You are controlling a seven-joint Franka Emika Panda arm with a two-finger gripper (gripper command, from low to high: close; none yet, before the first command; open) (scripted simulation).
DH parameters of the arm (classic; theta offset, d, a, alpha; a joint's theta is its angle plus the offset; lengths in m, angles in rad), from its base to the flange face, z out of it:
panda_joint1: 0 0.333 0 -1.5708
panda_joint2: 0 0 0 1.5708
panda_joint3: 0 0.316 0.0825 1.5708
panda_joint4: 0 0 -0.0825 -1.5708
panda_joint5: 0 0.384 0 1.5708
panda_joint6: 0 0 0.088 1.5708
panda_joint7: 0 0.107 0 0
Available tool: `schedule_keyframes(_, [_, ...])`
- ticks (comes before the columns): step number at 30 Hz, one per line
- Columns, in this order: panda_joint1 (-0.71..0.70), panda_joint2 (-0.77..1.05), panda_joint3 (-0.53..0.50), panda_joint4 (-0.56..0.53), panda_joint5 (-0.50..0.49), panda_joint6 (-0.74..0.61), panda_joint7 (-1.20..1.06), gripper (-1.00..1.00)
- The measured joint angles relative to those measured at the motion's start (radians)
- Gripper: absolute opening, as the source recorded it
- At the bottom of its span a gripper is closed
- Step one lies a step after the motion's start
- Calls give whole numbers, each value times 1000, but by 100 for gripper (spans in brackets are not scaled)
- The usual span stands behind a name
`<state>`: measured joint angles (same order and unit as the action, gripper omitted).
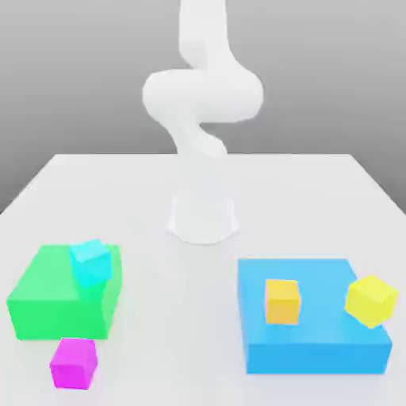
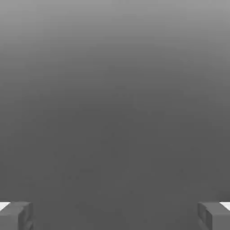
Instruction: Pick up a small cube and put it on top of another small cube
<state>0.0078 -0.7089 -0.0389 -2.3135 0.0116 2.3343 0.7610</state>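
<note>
The magenta cube is seen on the white table at the near left of the exterior view, just in front of the green block. A cyan cube is perched on the right part of that block's top. On the blue block at the right, an orange cube and a yellow cube are set. The gripper is held wide open, with nothing between its fingers.
</note>
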Motion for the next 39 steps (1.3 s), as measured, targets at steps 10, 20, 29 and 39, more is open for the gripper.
schedule_keyframes(10, [19,367,-155,-55,70,139,-174,0])
schedule_keyframes(20, [-39,731,-244,-108,166,274,-365,0])
schedule_keyframes(29, [-134,1051,-222,-127,227,433,-492,0])
schedule_keyframes(39, [-183,1145,-164,-108,275,503,-530,-100])
